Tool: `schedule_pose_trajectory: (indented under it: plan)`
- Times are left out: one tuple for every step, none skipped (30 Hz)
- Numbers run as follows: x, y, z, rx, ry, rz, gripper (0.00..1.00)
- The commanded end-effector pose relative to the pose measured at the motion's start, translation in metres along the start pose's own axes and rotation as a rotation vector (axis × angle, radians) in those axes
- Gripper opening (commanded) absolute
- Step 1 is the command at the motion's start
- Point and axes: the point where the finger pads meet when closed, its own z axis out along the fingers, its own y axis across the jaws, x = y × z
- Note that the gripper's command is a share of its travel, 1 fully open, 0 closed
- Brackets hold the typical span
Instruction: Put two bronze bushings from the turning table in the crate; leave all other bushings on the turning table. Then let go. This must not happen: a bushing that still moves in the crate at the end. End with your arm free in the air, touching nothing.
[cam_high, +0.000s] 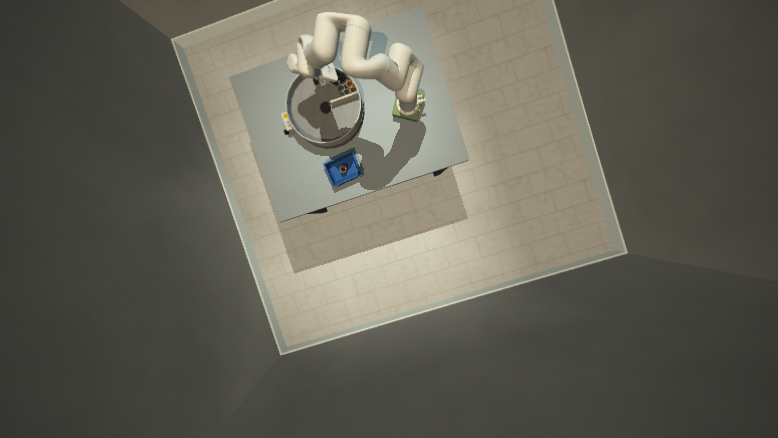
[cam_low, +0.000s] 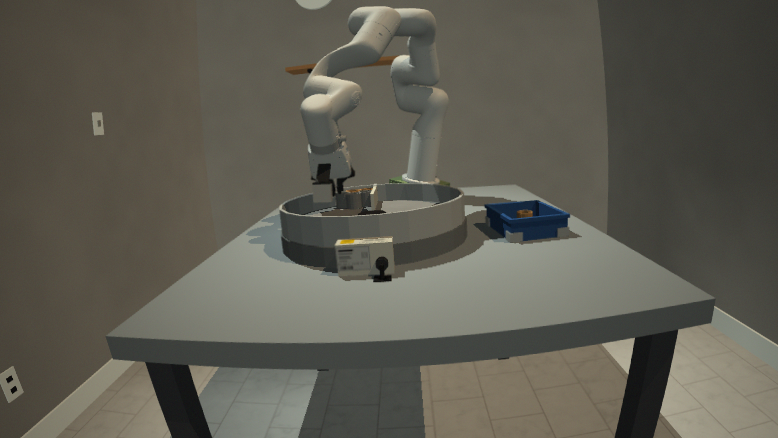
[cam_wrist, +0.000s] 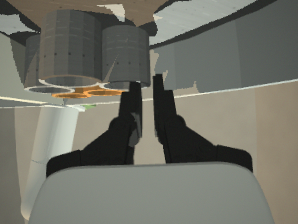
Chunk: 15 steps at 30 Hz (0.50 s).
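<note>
My gripper (cam_low: 337, 192) (cam_wrist: 147, 88) is shut to a narrow gap with nothing between its fingertips. It points down inside the turning table (cam_high: 348, 115) (cam_low: 375, 227), beside a cluster of upright bushings. The wrist view shows grey bushings (cam_wrist: 71, 47) (cam_wrist: 125, 54) left of the fingers, the nearer one almost touching the left fingertip. Orange-brown rims of bronze bushings (cam_wrist: 105, 93) (cam_high: 349, 83) show behind them. One bronze bushing (cam_high: 342, 169) (cam_low: 524, 213) stands in the blue crate (cam_high: 328, 175) (cam_low: 536, 231). The arm partly hides the cluster in the top view.
A cream bar (cam_high: 344, 99) (cam_low: 374, 196) stands on the turning table beside the cluster. A raised wall rings the turning table. A white box with a yellow label (cam_high: 286, 121) (cam_low: 353, 259) and a small black object (cam_low: 382, 266) stand outside that wall.
</note>
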Motion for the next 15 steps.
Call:
schedule_pose_trajectory:
  plan:
    - [0.0,0.0009,-0.0015,-0.002,0.003,0.002,0.1]
    - [0.0,0.0009,-0.0015,-0.002,0.003,0.002,0.1]
    - [0.0,0.0009,-0.0015,-0.002,0.003,0.002,0.1]
    - [0.0,0.0009,-0.0015,-0.002,0.003,0.002,0.0]
    - [0.0,0.0009,-0.0015,-0.002,0.003,0.002,0.0]
    - [0.0,0.0009,-0.0015,-0.002,0.003,0.002,0.0]
    - [0.0,0.0009,-0.0015,-0.002,0.003,0.002,0.0]
    - [0.0,0.0009,-0.0015,-0.002,0.003,0.002,0.0]
    - [0.0,0.0009,-0.0015,-0.002,0.003,0.002,0.0]
    - [0.0,0.0009,-0.0015,-0.002,0.003,0.002,0.0]
    - [0.0,0.0009,-0.0015,-0.002,0.003,0.002,0.0]
    - [0.0,0.0009,-0.0015,-0.002,0.003,0.002,0.0]
    - [0.0,0.0009,-0.0015,-0.002,0.003,0.002,0.0]
    - [0.0,0.0009,-0.0015,-0.002,0.003,0.002,0.0]
    - [0.0,0.0009,-0.0015,-0.002,0.003,0.002,0.0]
